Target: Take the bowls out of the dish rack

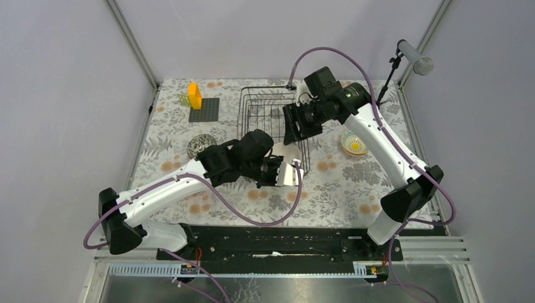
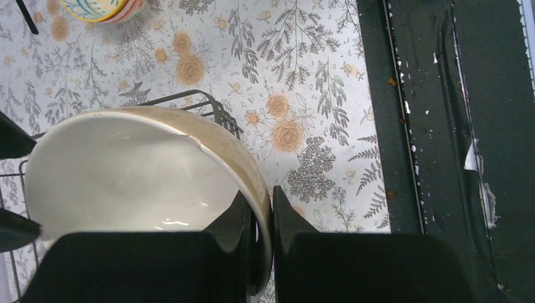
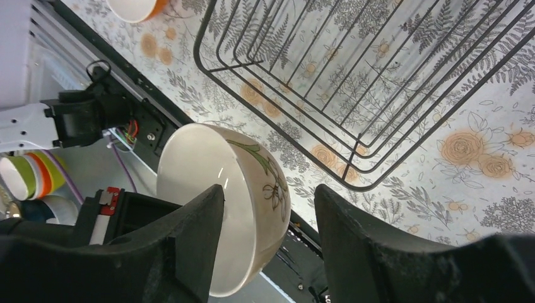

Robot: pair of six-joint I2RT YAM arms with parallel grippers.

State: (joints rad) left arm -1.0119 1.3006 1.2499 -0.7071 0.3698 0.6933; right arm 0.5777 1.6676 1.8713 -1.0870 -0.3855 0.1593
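My left gripper (image 1: 282, 172) (image 2: 264, 202) is shut on the rim of a cream bowl (image 1: 290, 173) (image 2: 126, 177), one finger inside and one outside, and holds it tilted over the near right corner of the black wire dish rack (image 1: 268, 113) (image 2: 189, 96). My right gripper (image 1: 294, 134) (image 3: 270, 189) is open and empty above the rack (image 3: 361, 187). The same cream bowl (image 3: 252, 189), with a flower drawing, shows between its fingers but farther off. No bowl shows inside the visible part of the rack.
A yellow-and-blue patterned bowl (image 1: 354, 144) (image 2: 104, 7) sits right of the rack. A dark patterned bowl (image 1: 202, 145) sits left of it. An orange bowl (image 3: 135, 7) is at the right wrist view's top. A dark grey plate (image 1: 204, 110) carries an orange block (image 1: 194, 96) at the back left.
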